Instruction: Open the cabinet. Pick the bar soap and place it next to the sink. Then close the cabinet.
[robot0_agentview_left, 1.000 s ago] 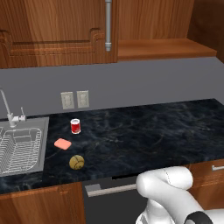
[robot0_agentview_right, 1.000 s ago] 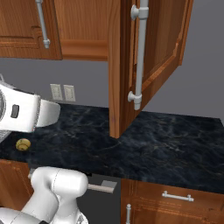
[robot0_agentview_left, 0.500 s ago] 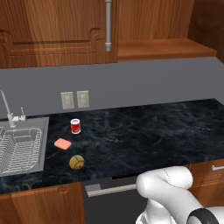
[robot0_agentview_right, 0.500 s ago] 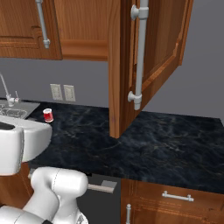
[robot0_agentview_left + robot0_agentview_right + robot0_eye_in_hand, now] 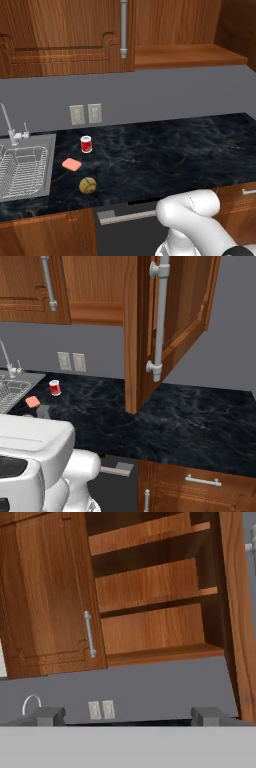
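Beside the steel sink (image 5: 25, 170), on dark worktop (image 5: 165, 160): salmon-pink flat bar soap (image 5: 72, 164); likely light, slippery; grip across narrow sides. Jaws spread, empty.

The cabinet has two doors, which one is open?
The right door of the cabinet is open: it swings out over the counter, showing bare shelves. The left door sits flat and shut.

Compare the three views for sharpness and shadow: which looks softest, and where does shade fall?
Hand view: softest, cabinet edges slightly blurred, shelf recesses dark. Left base view: crisp; bar soap casts barely any shadow. Right base view: sharp, open door's edge shaded.
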{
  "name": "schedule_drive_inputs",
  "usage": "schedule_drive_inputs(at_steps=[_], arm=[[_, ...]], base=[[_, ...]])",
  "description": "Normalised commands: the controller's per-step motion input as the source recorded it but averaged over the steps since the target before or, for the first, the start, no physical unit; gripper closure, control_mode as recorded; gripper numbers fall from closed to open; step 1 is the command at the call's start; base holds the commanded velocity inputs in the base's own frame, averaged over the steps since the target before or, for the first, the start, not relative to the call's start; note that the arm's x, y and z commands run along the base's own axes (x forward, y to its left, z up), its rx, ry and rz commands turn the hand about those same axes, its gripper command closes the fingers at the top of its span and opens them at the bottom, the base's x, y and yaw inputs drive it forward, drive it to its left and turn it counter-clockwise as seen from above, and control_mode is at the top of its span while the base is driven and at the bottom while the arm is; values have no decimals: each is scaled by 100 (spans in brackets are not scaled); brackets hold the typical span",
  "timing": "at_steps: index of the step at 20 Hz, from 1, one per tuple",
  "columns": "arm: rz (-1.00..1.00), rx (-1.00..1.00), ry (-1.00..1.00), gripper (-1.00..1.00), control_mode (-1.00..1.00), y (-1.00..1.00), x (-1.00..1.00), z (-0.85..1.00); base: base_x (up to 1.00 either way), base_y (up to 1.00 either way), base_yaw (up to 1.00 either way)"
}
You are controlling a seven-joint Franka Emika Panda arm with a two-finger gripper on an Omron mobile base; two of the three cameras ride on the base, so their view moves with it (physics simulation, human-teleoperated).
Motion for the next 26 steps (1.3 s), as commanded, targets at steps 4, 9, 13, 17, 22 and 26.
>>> schedule_drive_inputs(at_steps=[4,9,13,17,22,26], arm=[[0,1,-31,-100,-100,-29,0,0],[-1,0,-19,-100,-100,-33,0,0],[1,0,-3,-100,-100,-31,7,-8],[8,0,0,-100,-100,-42,23,-16],[10,0,1,-100,-100,-46,27,-16],[11,0,3,-100,-100,-42,23,-11]], base=[[0,0,0],[0,0,0],[0,0,0],[0,0,0],[0,0,0],[0,0,0]])
